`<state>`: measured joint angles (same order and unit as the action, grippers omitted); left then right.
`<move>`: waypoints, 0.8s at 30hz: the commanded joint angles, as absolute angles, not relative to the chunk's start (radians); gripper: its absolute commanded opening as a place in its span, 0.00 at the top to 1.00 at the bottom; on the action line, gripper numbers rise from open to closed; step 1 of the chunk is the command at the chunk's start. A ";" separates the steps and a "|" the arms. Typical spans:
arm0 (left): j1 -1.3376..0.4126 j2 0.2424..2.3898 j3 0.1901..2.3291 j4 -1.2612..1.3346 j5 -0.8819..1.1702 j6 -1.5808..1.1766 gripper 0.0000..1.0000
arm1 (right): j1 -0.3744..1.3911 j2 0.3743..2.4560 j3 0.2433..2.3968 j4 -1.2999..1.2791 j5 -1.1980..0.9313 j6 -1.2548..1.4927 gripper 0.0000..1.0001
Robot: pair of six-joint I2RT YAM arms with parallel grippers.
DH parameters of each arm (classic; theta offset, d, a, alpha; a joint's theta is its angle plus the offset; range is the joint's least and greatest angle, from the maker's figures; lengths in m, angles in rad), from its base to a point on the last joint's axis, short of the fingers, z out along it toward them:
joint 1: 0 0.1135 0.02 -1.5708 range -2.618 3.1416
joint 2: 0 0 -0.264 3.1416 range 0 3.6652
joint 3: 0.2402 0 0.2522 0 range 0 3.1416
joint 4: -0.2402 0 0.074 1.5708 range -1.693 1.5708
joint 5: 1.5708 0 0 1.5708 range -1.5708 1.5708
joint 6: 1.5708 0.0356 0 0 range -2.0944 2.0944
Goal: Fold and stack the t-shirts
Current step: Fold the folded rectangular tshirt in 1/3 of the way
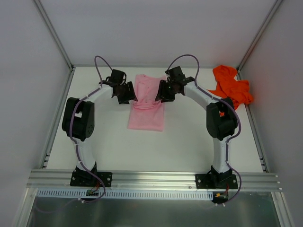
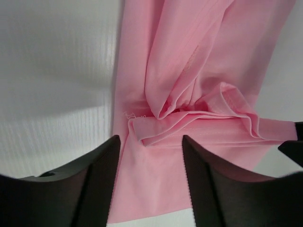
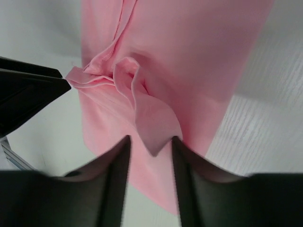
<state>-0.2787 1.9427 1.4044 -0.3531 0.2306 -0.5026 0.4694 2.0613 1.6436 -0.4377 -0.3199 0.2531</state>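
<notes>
The table [image 1: 94,142] carries the pink t-shirt [image 1: 147,111], bunched at 12 o'clock. The orange-red t-shirt [image 1: 232,85] lies crumpled at 2 o'clock, well apart. My left gripper [image 2: 150,138] is at the pink shirt's 9 o'clock edge and my right gripper [image 3: 150,138] at its 3 o'clock edge. Both have their jaws parted. A fold tip sits between my right fingers, possibly touching them.

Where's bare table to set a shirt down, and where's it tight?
Free: white tabletop between the near hem of the folded light pink cloth t-shirt and the arm bases. Far-left corner is bare. Crowded: left gripper and right gripper flank that shirt; crumpled orange-red t-shirt fills the far-right corner.
</notes>
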 commanded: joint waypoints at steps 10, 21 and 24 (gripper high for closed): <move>-0.259 1.870 1.611 -0.420 0.366 -0.402 0.19 | 0.465 1.970 1.809 -0.561 -0.276 0.080 0.28; -0.264 1.660 1.142 -0.238 0.512 -0.546 0.74 | 0.610 1.859 1.523 -0.494 -0.331 0.095 0.89; -0.268 1.663 1.080 -0.166 0.548 -0.564 1.00 | 0.626 1.865 1.460 -0.451 -0.304 0.127 0.90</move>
